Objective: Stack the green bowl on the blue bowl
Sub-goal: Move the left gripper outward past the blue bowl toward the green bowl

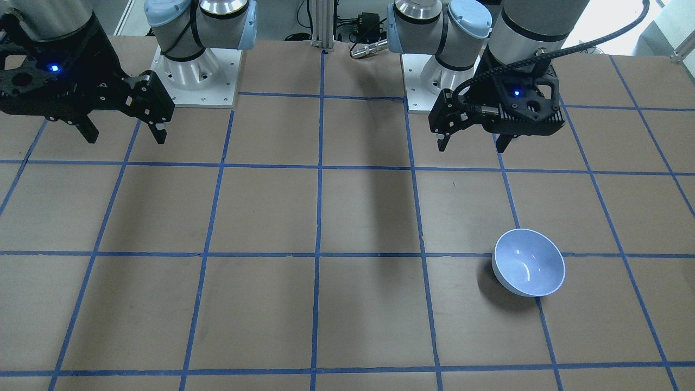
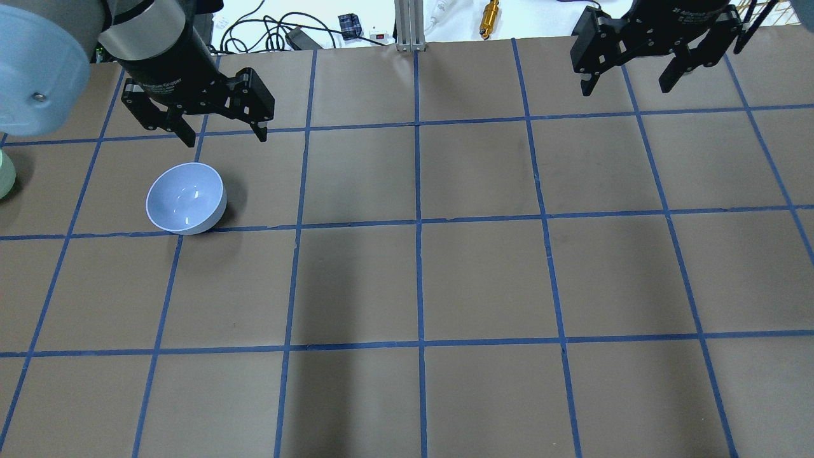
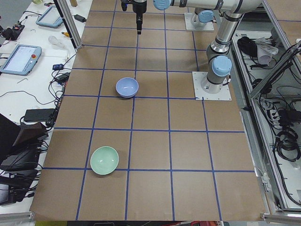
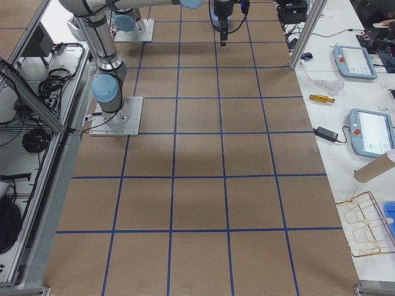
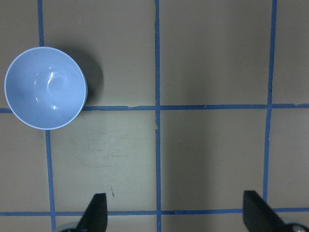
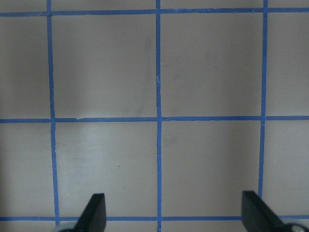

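The blue bowl (image 2: 186,198) stands upright and empty on the table's left part; it also shows in the front view (image 1: 528,262), the left side view (image 3: 127,87) and the left wrist view (image 5: 46,87). The green bowl (image 3: 104,160) stands upright farther out at the table's left end, apart from the blue bowl; only its edge (image 2: 3,175) shows in the overhead view. My left gripper (image 2: 224,135) (image 1: 472,146) (image 5: 175,208) is open and empty, high above the table near the blue bowl. My right gripper (image 2: 624,89) (image 1: 126,138) (image 6: 174,208) is open and empty over the right side.
Brown table (image 2: 420,280) with a blue tape grid. The arm bases (image 1: 195,76) (image 1: 434,81) stand at the robot's edge. Cables and a brass part (image 2: 490,11) lie beyond the far edge. Side benches hold tablets (image 3: 21,59).
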Robot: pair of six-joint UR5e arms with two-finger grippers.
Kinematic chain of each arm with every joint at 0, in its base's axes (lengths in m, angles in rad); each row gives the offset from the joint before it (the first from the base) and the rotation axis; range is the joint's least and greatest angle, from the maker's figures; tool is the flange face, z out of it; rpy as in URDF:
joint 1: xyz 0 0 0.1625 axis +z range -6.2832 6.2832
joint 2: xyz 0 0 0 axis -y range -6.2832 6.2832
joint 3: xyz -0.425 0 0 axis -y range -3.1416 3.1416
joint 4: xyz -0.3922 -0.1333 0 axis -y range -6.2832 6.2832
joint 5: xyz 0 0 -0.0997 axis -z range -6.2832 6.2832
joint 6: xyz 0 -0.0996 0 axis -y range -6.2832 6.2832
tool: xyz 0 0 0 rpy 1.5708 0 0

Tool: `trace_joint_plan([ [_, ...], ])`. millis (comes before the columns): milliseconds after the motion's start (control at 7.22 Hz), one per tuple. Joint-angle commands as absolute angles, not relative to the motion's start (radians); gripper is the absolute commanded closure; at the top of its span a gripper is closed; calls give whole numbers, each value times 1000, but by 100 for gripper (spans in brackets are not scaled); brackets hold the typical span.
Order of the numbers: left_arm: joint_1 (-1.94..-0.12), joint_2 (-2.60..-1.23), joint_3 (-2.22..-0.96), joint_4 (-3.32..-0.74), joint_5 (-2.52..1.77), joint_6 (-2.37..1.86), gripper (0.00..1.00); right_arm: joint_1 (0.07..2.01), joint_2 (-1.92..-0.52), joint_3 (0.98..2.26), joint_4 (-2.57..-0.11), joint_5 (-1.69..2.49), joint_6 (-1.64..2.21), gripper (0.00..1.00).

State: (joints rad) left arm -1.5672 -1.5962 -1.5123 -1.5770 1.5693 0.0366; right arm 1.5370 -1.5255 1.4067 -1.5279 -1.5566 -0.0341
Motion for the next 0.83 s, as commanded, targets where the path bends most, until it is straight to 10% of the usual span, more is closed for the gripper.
trace_joint_plan([
  [0,-1450,-1586,-1508,-1656,1577,249,0,1537,-1525,1407,-1528,-1557,-34,0],
  [692,-960,-1707,-1445,-1634,1667,1153,0,1537,-1525,1407,-1528,-1557,-35,0],
])
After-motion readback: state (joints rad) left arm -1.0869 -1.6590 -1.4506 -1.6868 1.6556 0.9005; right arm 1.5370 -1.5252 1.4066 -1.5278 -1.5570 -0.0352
